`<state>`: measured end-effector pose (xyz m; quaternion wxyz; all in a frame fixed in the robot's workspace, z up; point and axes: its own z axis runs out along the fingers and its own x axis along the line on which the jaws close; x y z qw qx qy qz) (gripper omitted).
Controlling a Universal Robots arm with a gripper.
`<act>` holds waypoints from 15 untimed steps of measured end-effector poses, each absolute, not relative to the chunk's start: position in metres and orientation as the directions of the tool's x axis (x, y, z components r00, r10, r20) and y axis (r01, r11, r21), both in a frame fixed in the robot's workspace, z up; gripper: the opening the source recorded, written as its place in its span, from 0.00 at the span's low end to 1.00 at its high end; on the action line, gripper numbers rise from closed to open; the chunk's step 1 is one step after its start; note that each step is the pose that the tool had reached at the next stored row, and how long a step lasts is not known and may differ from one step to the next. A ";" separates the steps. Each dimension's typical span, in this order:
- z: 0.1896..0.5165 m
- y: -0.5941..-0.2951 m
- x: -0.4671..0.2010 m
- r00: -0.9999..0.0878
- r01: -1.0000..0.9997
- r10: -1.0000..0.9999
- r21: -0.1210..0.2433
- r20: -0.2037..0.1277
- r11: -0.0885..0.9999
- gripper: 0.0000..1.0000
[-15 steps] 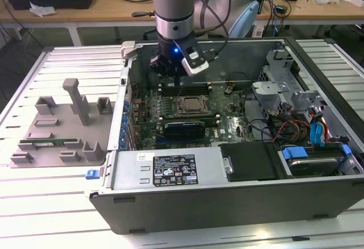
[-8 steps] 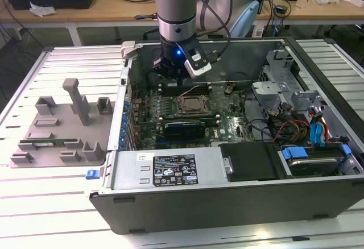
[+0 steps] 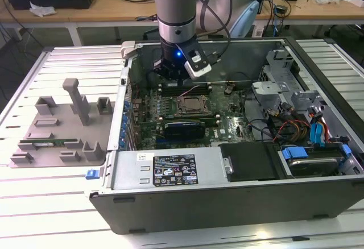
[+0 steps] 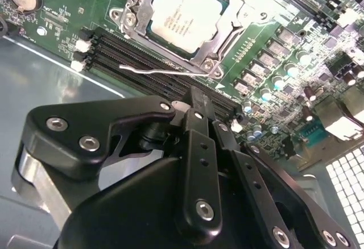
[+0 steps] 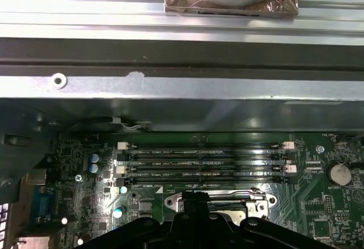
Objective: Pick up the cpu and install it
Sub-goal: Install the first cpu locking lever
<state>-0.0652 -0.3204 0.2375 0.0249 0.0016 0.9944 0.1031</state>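
Second wrist view shows you the claw (image 4: 196,104) pinched shut, gripping nothing, just beside the memory slots (image 4: 153,61). Your cpu (image 4: 185,16) sits seated in the board's socket (image 4: 135,11), beyond those slots.

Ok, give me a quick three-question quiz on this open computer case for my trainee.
1. True or false: the cpu lies in the motherboard socket.
2. What lies in the grey tray at the exterior view's left? A) a green memory stick B) a fan C) a screwdriver
3. Fill in: the pincer hangs over the ___ slots beside the socket.
Key: 1 true; 2 A; 3 memory.
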 end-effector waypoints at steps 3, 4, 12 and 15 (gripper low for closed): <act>0.234 -0.320 -0.065 -0.999 -0.003 0.008 0.205 -0.053 0.979 0.11; 0.232 -0.320 -0.065 -0.998 -0.003 0.008 0.205 -0.056 0.979 0.11; 0.225 -0.320 -0.064 -0.997 -0.007 0.008 0.205 -0.073 0.979 0.11; 0.223 -0.319 -0.061 -0.997 -0.007 0.008 0.205 -0.073 0.979 0.11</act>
